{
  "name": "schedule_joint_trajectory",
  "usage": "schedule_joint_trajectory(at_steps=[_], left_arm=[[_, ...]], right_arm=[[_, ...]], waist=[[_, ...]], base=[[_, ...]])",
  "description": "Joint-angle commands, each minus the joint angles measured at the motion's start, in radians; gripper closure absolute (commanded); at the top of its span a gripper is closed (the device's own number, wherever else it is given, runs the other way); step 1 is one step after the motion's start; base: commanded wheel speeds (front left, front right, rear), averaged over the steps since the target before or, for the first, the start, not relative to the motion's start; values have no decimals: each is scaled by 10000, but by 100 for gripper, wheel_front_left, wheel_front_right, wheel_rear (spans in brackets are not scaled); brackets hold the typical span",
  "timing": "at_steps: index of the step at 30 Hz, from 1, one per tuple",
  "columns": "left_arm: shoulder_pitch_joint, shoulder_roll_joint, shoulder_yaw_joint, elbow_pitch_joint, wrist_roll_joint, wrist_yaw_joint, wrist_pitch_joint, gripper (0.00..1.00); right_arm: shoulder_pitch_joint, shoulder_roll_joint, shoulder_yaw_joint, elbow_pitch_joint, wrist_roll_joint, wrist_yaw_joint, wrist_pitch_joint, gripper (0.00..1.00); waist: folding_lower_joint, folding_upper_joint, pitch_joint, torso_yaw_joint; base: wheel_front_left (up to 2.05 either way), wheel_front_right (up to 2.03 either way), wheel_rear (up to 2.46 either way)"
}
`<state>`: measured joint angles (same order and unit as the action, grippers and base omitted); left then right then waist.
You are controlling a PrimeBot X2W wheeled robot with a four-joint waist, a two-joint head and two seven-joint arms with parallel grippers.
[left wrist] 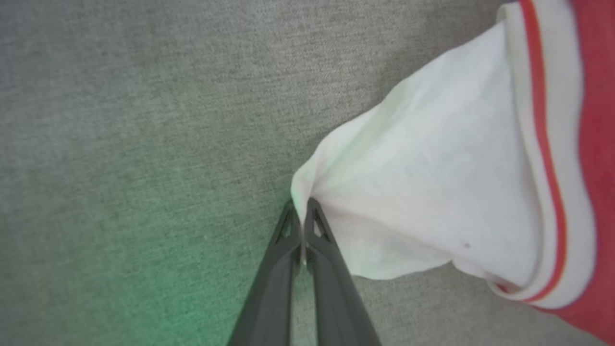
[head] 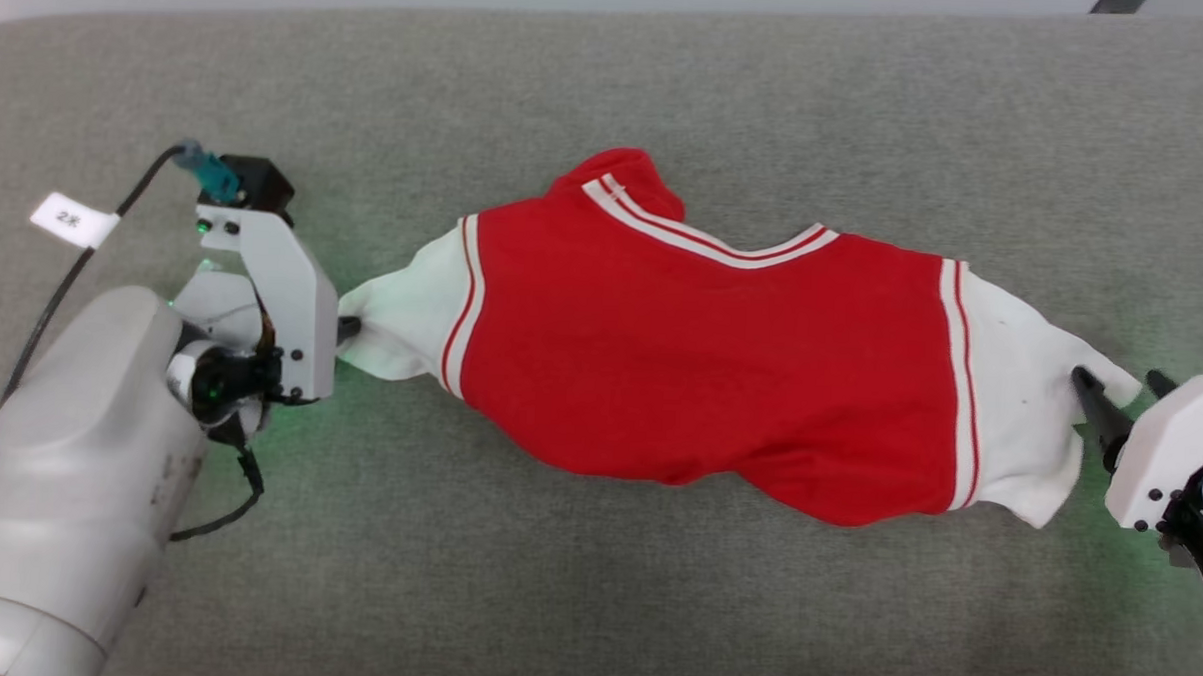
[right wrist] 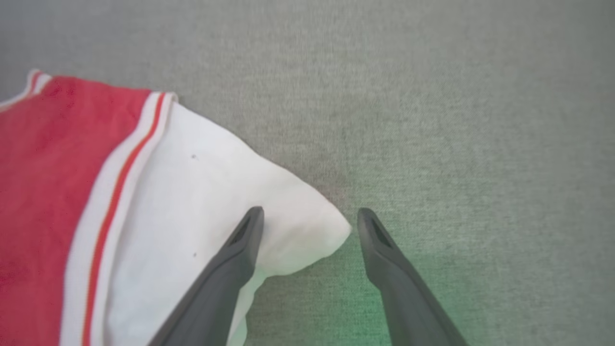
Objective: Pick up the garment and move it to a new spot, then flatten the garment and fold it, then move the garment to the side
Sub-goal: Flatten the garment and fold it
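The garment (head: 701, 361), a red jersey with white side panels and red-white striped trim, lies stretched sideways across the grey surface. My left gripper (head: 347, 327) is shut on the tip of its white left end; the left wrist view shows the fingers (left wrist: 314, 230) pinching the white cloth (left wrist: 432, 192) of the garment. At the other end my right gripper (head: 1120, 381) stands open, its jaws straddling the corner of the white right panel (right wrist: 269, 211). In the right wrist view, one finger (right wrist: 247, 235) lies over the cloth and the other is over the grey surface.
A grey fabric-covered surface (head: 592, 598) spreads under everything, with a pale edge along the back. A black cable with a white tag (head: 73, 220) runs by my left arm. Green light glows on the fabric near both wrists.
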<state>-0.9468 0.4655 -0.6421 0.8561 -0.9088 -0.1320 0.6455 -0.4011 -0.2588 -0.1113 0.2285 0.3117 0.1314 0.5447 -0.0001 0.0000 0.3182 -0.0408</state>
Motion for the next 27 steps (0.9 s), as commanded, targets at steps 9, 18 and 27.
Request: schedule_joint_trajectory(at_steps=[9, 18, 27], left_arm=[[56, -45, -393, 262, -253, 52, -152, 100], [-621, -51, -354, 116, -482, 43, -671, 100], [-1992, -19, -334, -265, -244, 43, -1203, 100]], right_arm=[[-769, -7, 223, 2080, 449, -15, 1748, 69], [-1941, -55, 267, 1652, 959, -13, 1463, 100], [-3499, -15, 1004, 739, 1601, -13, 778, 100]], waist=[[1, 0, 145, 310], [1, 0, -623, 470], [1, 0, -1878, 671]], base=[[0, 0, 0], [0, 0, 0], [0, 0, 0]])
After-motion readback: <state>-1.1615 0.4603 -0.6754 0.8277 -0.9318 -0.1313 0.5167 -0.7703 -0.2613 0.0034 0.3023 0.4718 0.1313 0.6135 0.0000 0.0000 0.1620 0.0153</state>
